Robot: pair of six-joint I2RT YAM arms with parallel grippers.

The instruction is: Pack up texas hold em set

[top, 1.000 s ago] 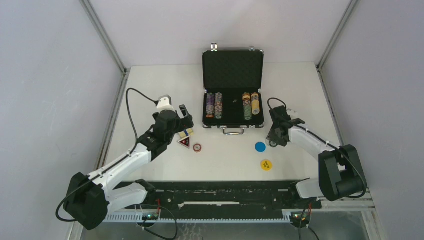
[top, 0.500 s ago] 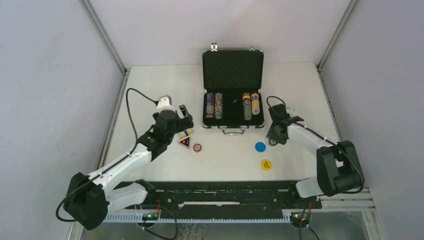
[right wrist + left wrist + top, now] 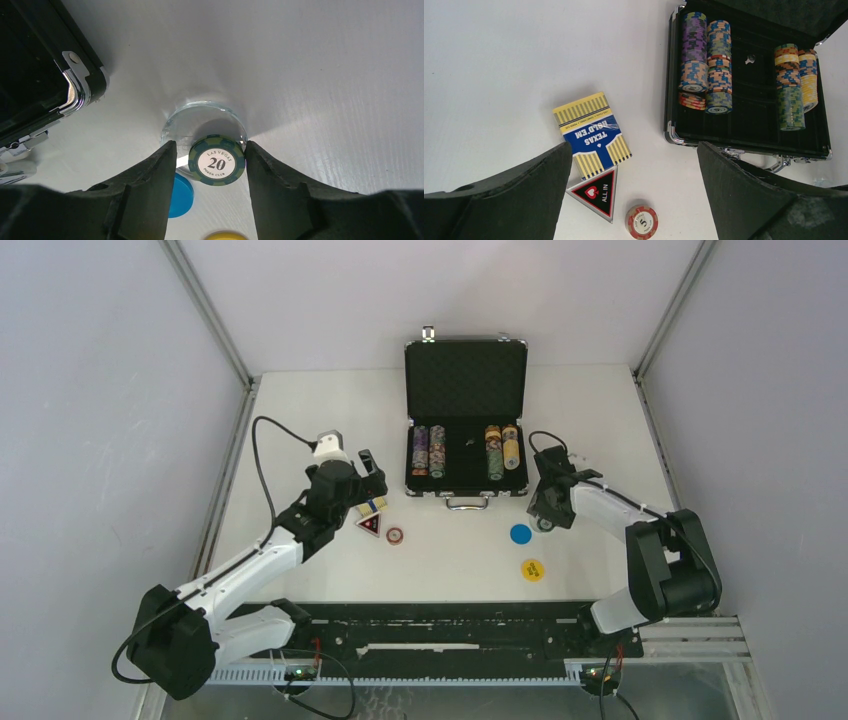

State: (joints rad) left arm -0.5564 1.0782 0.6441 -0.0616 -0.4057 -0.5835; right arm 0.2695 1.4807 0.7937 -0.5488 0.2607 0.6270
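The black briefcase (image 3: 466, 380) stands open at the back, with rows of poker chips (image 3: 430, 450) in its foam tray (image 3: 749, 95). The yellow-blue card deck (image 3: 592, 133), red triangular token (image 3: 596, 192) and a red 5 chip (image 3: 642, 222) lie below my open, empty left gripper (image 3: 634, 150). My right gripper (image 3: 210, 145) is low on the table and open around a green 20 chip (image 3: 217, 160). Its right finger is almost touching the chip, and a gap shows at the left finger. The blue token (image 3: 181, 195) and yellow token (image 3: 532, 569) lie close by.
A clear round disc (image 3: 200, 112) lies on the table behind the green chip. The case's front right corner (image 3: 80, 75) and handle (image 3: 466, 503) are just left of the right gripper. Metal frame posts stand along both table sides.
The right arm has shifted slightly left, toward the case and blue token, with its gripper low at the green chip. The left arm has not moved.
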